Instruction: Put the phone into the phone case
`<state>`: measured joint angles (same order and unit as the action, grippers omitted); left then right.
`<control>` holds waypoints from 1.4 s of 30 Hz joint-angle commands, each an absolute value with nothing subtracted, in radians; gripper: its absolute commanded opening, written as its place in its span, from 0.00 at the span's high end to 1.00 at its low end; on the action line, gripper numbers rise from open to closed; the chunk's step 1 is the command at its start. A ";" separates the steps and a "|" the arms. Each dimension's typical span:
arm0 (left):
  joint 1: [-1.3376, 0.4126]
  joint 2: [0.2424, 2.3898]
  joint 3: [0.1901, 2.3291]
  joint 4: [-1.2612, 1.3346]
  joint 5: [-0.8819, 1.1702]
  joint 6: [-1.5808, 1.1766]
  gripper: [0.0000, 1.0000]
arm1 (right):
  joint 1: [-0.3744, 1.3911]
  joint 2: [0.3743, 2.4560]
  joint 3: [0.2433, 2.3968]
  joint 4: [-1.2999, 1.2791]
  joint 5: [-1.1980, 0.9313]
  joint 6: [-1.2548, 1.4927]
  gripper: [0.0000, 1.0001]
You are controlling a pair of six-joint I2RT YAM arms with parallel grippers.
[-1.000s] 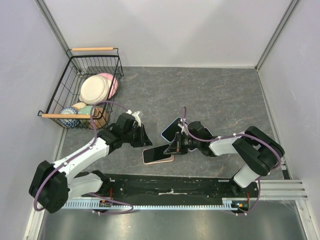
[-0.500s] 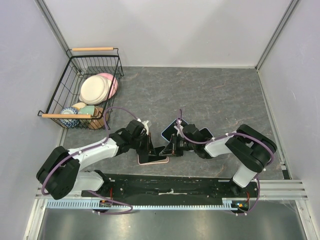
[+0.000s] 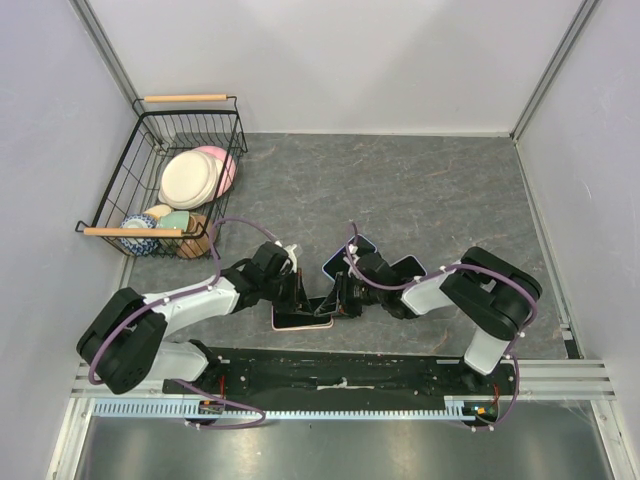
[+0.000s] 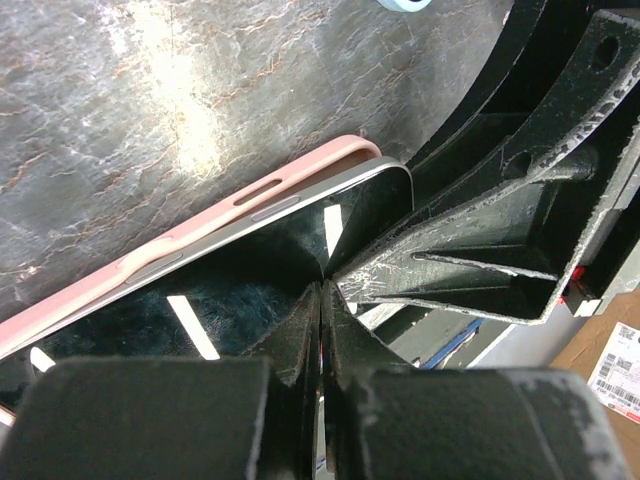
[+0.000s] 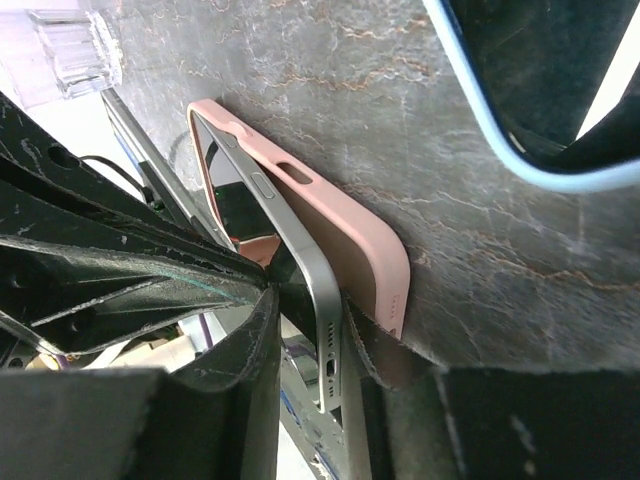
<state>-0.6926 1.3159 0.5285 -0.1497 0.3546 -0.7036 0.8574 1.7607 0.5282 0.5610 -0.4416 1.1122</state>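
Phone (image 5: 300,290) lies half-seated in the pink case (image 5: 350,230), one end tilted above it; right gripper (image 5: 312,318) pinches that end; left gripper (image 4: 320,300), fingers closed together, presses the glass; likely stiff, slippery; best held by edges.

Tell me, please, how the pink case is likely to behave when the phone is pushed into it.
The pink case will probably flex, since its thin rim looks soft. It may also slide on the smooth table. The phone, with its metal edge, likely stays rigid.
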 commanded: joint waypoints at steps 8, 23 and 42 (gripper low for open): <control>-0.709 1.420 0.417 -0.149 0.342 -0.758 0.98 | 0.989 1.810 0.647 0.008 -0.238 0.939 0.49; -0.707 1.454 0.371 -0.110 0.322 -0.799 0.98 | 1.015 1.833 0.771 -0.256 -0.212 0.832 0.40; -0.707 1.434 0.408 -0.141 0.316 -0.792 0.98 | 1.080 1.867 0.996 -0.583 -0.063 0.709 0.37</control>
